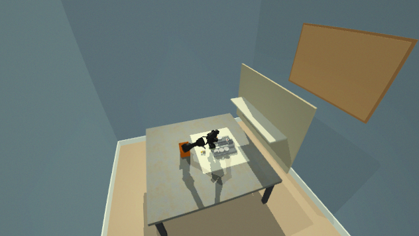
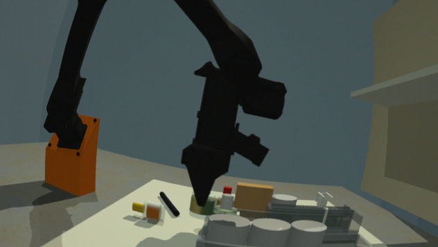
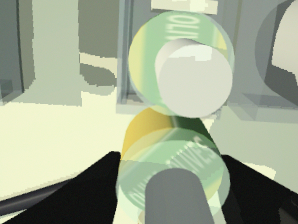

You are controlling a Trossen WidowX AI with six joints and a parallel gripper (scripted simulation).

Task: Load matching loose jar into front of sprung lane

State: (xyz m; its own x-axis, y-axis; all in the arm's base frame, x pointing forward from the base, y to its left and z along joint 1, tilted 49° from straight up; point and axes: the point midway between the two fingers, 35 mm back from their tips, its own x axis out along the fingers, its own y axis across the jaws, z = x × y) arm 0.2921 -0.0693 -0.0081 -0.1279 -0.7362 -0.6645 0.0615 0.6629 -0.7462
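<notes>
My gripper [image 2: 202, 205] [image 3: 169, 163] is shut on a yellow-and-green jar [image 2: 208, 207] [image 3: 145, 125] with a grey knob on its clear lid. The jar is upright and low over the pale mat, just in front of the sprung lane [image 3: 122, 102]; whether its base touches anything is hidden. The matching jar [image 3: 142, 60] [image 2: 227, 202] stands at the lane's front end, with a white knob [image 3: 195, 85] on its clear lid. In the wrist view the two jars are very close; contact cannot be told. The pusher plate is not clearly visible.
Large white-topped jars [image 2: 229, 222] [image 2: 271, 225] [image 2: 308, 227] stand in the neighbouring lane, right in the wrist view. A black rod [image 2: 169, 203] [image 3: 40, 195] and a small orange-labelled jar [image 2: 153, 211] lie on the mat. An orange-brown box [image 2: 253, 196] and red cap [image 2: 227, 190] show behind.
</notes>
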